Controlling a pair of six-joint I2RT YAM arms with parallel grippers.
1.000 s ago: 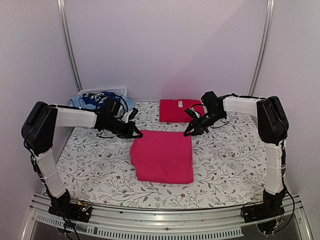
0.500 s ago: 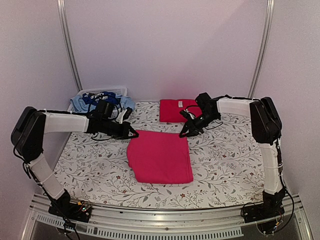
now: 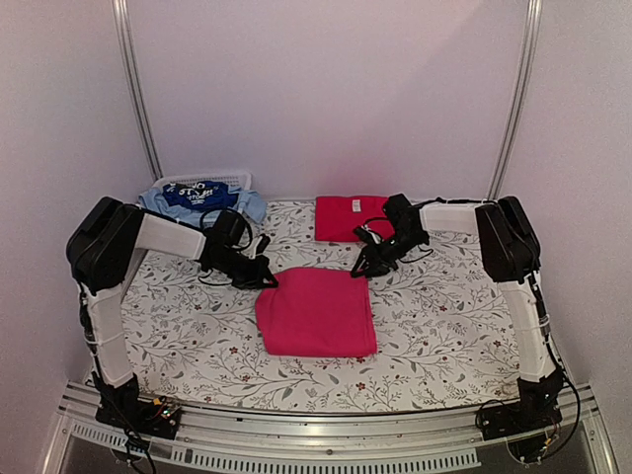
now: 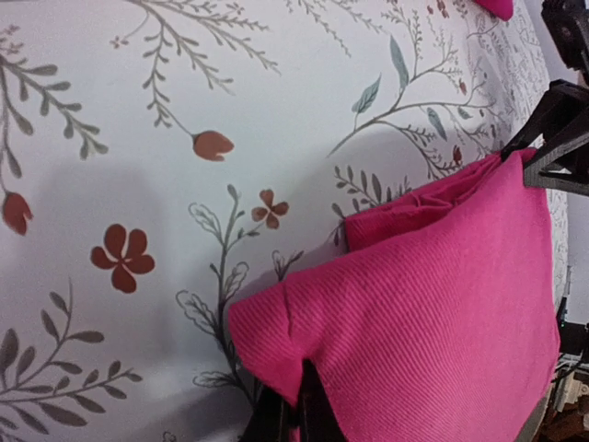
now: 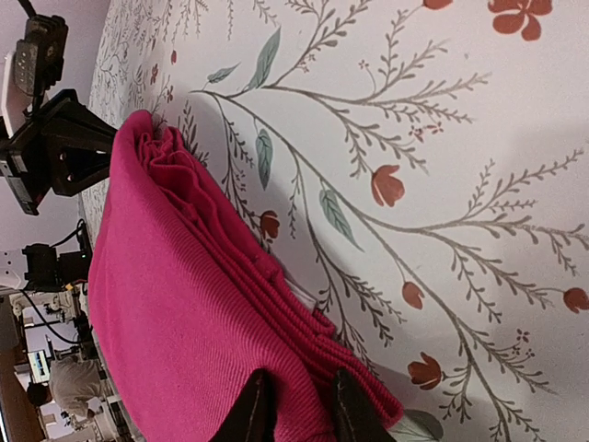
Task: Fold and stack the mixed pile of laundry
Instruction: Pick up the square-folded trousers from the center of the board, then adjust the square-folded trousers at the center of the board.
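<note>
A folded pink-magenta cloth (image 3: 316,311) lies in the middle of the floral table. My left gripper (image 3: 265,279) is at its far left corner, shut on that corner (image 4: 276,341), with the fingers mostly hidden under the fabric. At the far right corner, my right gripper (image 3: 363,267) has its jaws slightly apart, and the cloth's layered edge (image 5: 304,304) lies between the fingers (image 5: 256,405). A folded red piece (image 3: 348,217) lies flat at the back. Light blue and dark blue printed garments (image 3: 200,197) sit heaped at the back left.
A white slatted basket (image 3: 212,180) holds the blue garments in the back left corner. The floral table cover (image 3: 454,326) shows bare to the right and in front of the pink cloth. Both forearms reach low across the table's back half.
Both grippers have come a little nearer and lower with the pink cloth's far edge, and the cloth has shifted slightly. The right jaws have parted; the left stays shut.
</note>
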